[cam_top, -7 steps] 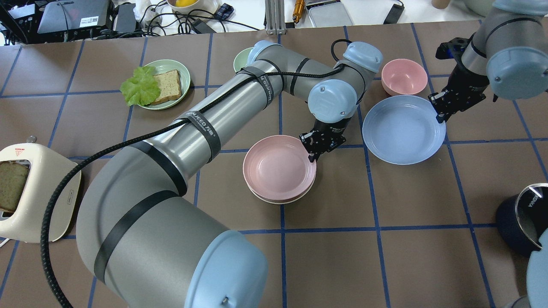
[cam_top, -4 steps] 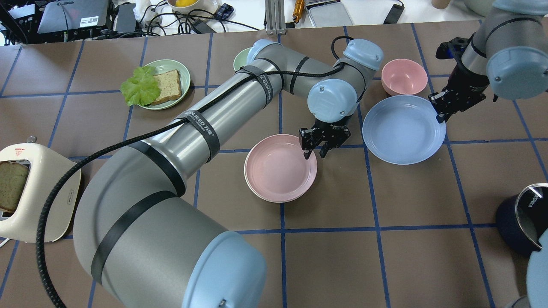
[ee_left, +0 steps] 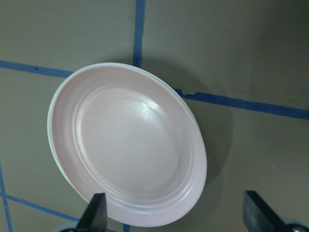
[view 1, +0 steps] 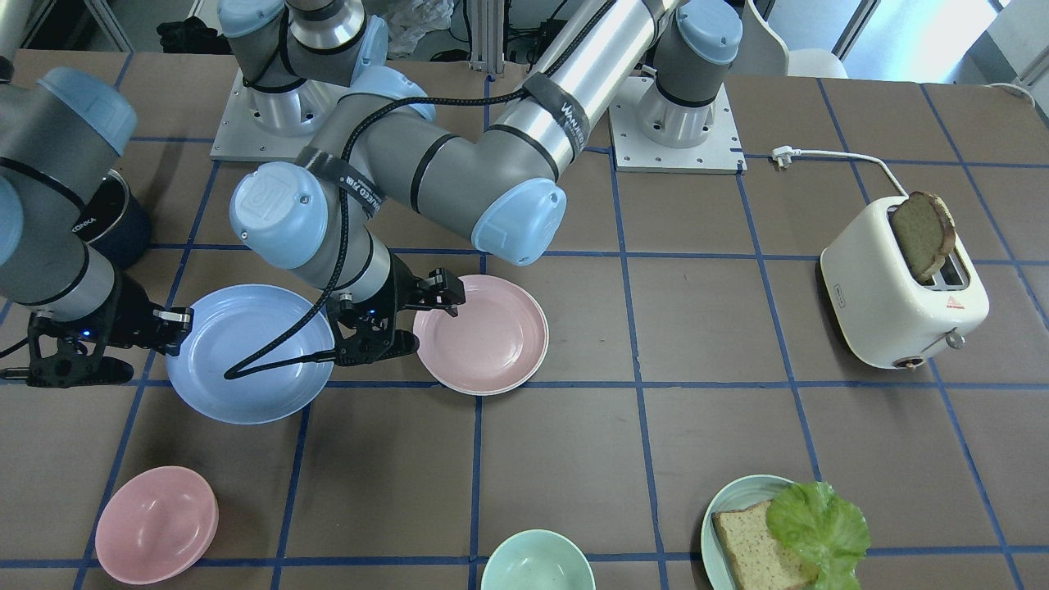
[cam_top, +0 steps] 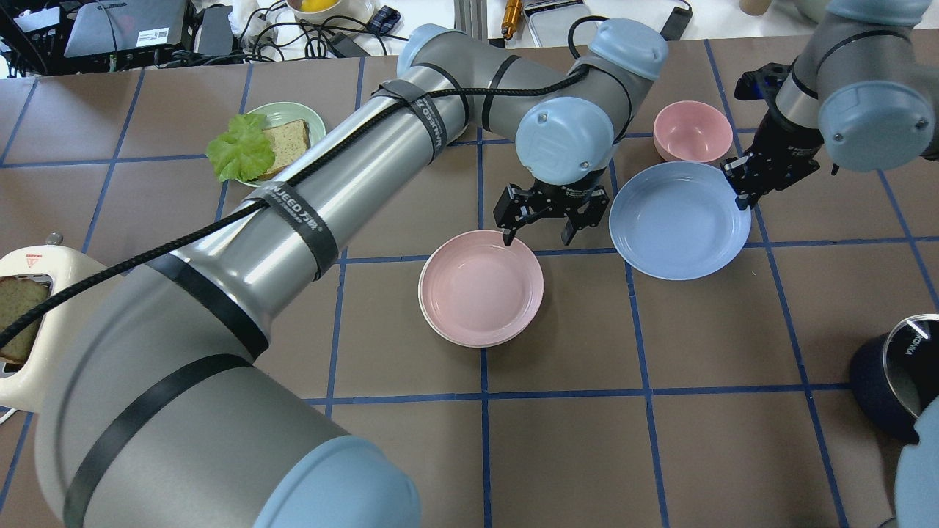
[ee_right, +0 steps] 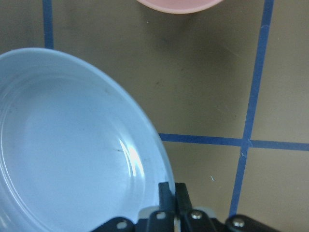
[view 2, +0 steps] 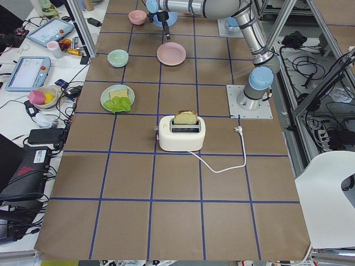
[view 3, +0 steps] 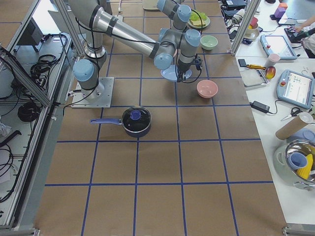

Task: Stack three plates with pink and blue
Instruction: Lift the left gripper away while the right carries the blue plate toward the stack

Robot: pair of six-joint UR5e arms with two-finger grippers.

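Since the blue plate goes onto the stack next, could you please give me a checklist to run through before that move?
1. Right gripper shut on blue plate rim: ok.
2. Left gripper open, not holding pink plate: ok.
3. Left gripper out of the blue plate's path: not ok, it hangs between plate and stack.
4. Pink plate nested on cream plate: ok.
5. Blue plate lifted off the table: cannot tell.

You have bright, even light with soft shadows. Glare spots mark the pink plate (ee_left: 128, 145) and blue plate (ee_right: 72, 145).
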